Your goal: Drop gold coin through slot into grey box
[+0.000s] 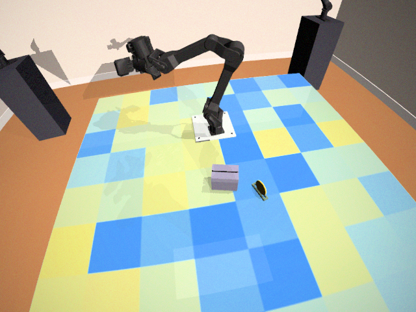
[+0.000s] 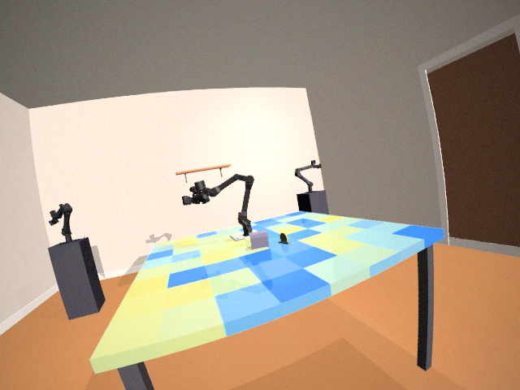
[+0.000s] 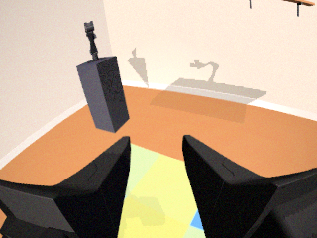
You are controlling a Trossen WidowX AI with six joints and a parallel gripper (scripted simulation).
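The gold coin (image 1: 260,187) (image 2: 283,237) stands on its edge in the dark-green holder (image 1: 264,198) on the table. The closed grey box (image 1: 224,182) (image 2: 259,240) stands to the left of the holder in the top and exterior views, with the narrow dark slot (image 1: 225,171) running across its lid. My gripper (image 3: 157,142) is partly open, with nothing between its fingers. It hangs high above the back left part of the table in the top view, far from coin and box. Neither coin nor box shows in the wrist view.
The arm's white base plate (image 1: 198,132) (image 2: 236,237) lies behind the box. Dark pedestals with small arms stand off the table at the left (image 1: 36,101) (image 2: 77,277) (image 3: 104,96) and back right (image 1: 315,50) (image 2: 314,201). A wall shelf (image 2: 203,169) hangs behind the arm.
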